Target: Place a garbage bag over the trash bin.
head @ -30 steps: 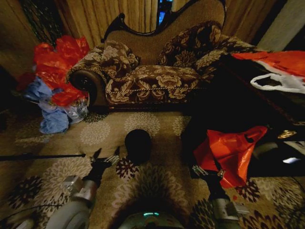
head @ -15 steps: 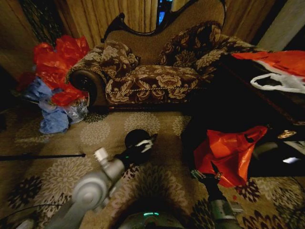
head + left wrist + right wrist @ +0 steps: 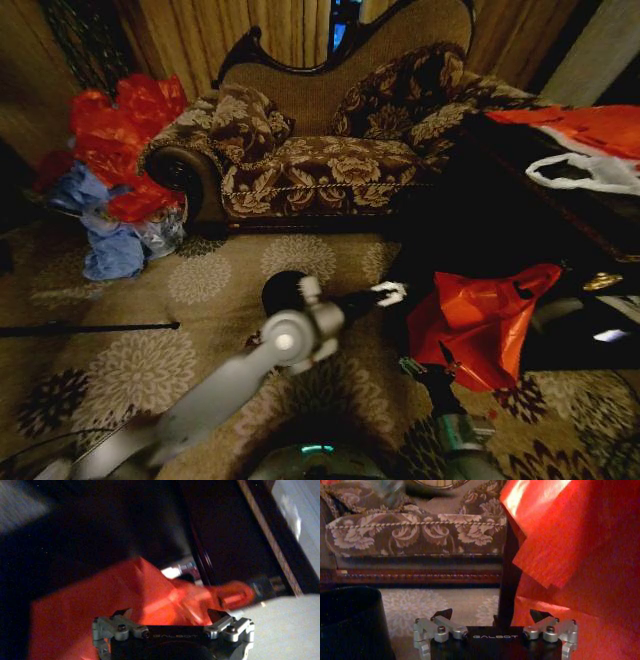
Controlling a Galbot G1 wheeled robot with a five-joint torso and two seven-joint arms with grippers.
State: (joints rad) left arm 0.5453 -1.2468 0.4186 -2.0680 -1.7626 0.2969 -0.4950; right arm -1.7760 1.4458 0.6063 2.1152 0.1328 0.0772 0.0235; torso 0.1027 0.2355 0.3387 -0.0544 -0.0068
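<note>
- The bin (image 3: 281,288) stands on the flowered carpet (image 3: 200,280) in front of the sofa (image 3: 320,160), roughly in the middle of my head view.
- It is upright, with its round mouth facing up and its long axis vertical. In the right wrist view its dark wall (image 3: 350,622) rises straight from the carpet.
- My left arm (image 3: 290,340) reaches across the near side of the bin and hides part of its rim from the head camera.
- The left pincer (image 3: 390,293) hangs past the bin, just beside an orange bag with a cut-out handle (image 3: 480,320). In its own camera the fingers are spread wide with nothing between them, and the orange sheet lies right ahead.
- The right pincer (image 3: 445,362) sits low, near the bottom edge of that orange bag. Its fingers are also wide apart and hold nothing.
- The orange bag hangs against a dark tabletop (image 3: 500,220) to my right. Another orange bag (image 3: 590,125) and a white bag (image 3: 590,175) lie on top of it.
- A heap of red and blue bags (image 3: 120,170) is piled by the sofa's left arm, well apart from the bin.
- A thin black rod (image 3: 90,326) lies on the carpet to the left.
</note>
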